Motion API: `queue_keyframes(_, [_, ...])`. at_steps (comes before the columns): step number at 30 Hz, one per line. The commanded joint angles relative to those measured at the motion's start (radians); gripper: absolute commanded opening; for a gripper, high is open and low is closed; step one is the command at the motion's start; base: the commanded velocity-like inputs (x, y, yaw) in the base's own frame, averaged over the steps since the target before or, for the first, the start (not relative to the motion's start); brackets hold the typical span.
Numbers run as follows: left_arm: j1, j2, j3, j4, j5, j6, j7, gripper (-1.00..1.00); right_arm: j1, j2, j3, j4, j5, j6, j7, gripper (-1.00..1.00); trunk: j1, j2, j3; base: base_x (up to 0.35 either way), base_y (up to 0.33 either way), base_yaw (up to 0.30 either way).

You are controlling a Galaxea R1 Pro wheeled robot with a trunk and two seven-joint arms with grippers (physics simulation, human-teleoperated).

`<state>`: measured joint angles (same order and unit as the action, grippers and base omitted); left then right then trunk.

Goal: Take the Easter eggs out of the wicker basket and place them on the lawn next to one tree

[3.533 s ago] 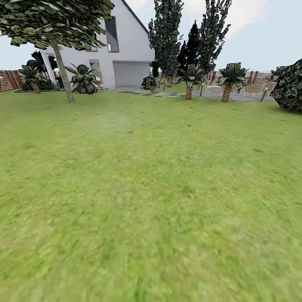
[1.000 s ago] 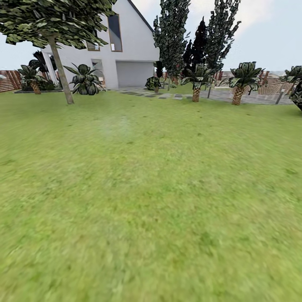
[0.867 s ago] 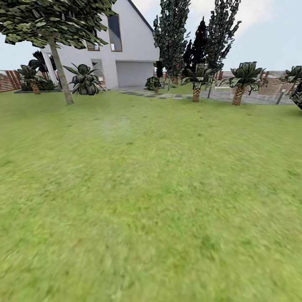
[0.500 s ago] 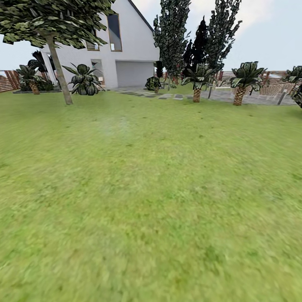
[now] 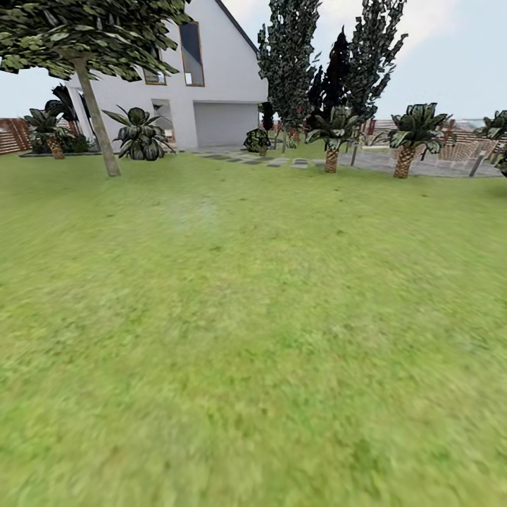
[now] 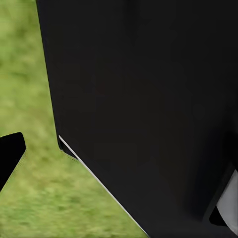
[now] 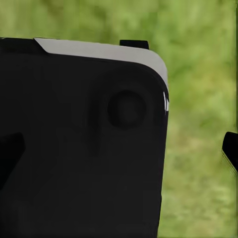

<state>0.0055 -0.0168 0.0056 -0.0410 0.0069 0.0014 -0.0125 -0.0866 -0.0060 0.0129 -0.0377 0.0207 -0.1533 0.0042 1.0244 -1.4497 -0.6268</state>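
A wide stretch of mottled green lawn (image 5: 253, 338) spreads from the near edge of the head view to the far garden, its nearest grass blurred. At the far left of the lawn stands a tree with a straight, smooth, pale grey-beige trunk (image 5: 96, 120) that leans slightly; its dark canopy of flat jagged leaves speckled pale green spreads across the upper left corner.

Behind the tree rises a white house with a steep gable roof (image 5: 204, 77), a tall dark window and a pale grey garage door. A broad-leaved dark green plant (image 5: 139, 134) sits by the house wall just right of the trunk, and a short palm with a scaly brown trunk (image 5: 48, 130) stands further left in front of a reddish-brown slatted fence (image 5: 10, 135). Grey stone paving slabs (image 5: 271, 160) run from the garage toward the right. Tall narrow dark conifers (image 5: 289, 56) stand right of the house. Two more short palms, one near the middle right (image 5: 332, 141) and one further right (image 5: 410, 137), stand along the far edge of the lawn.

In the left wrist view a large black robot body panel (image 6: 148, 99) blocks most of the frame, with grass beside it and one black fingertip (image 6: 10, 156) at the edge; whether the left gripper is parted or closed cannot be told. The right wrist view shows a black, grey-edged robot panel (image 7: 84, 139) over grass, with one black fingertip (image 7: 230, 148) at the left edge and one at the right edge; the right gripper is parted.
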Motion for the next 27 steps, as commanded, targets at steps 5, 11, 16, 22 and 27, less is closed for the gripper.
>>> queue_keyframes(5, [0.001,0.000,0.001,-0.002,0.001,0.000,-0.001,1.00,0.000,0.000,0.001,0.001,0.002,-0.003,0.000,1.00,0.001,0.000,-0.001,0.325,0.000,0.000])
queue_keyframes(11, [0.001,0.000,0.001,-0.002,0.001,0.000,-0.001,1.00,0.000,0.000,0.001,0.001,0.002,-0.003,0.000,1.00,0.001,0.000,-0.001,0.325,0.000,0.000])
queue_keyframes(16, [0.001,0.000,0.001,-0.002,0.001,0.000,-0.001,1.00,0.000,0.000,0.001,0.001,0.002,-0.003,0.000,1.00,0.001,0.000,-0.001,0.325,0.000,0.000])
queue_keyframes(22, [0.001,0.000,0.001,-0.002,0.001,0.000,-0.001,1.00,0.000,0.000,0.001,0.001,0.002,-0.003,0.000,1.00,0.001,0.000,-0.001,0.325,0.000,0.000])
queue_keyframes(27, [0.001,0.000,0.001,-0.002,0.001,0.000,-0.001,1.00,0.000,0.000,0.001,0.001,0.002,-0.003,0.000,1.00,0.001,0.000,-0.001,0.325,0.000,0.000])
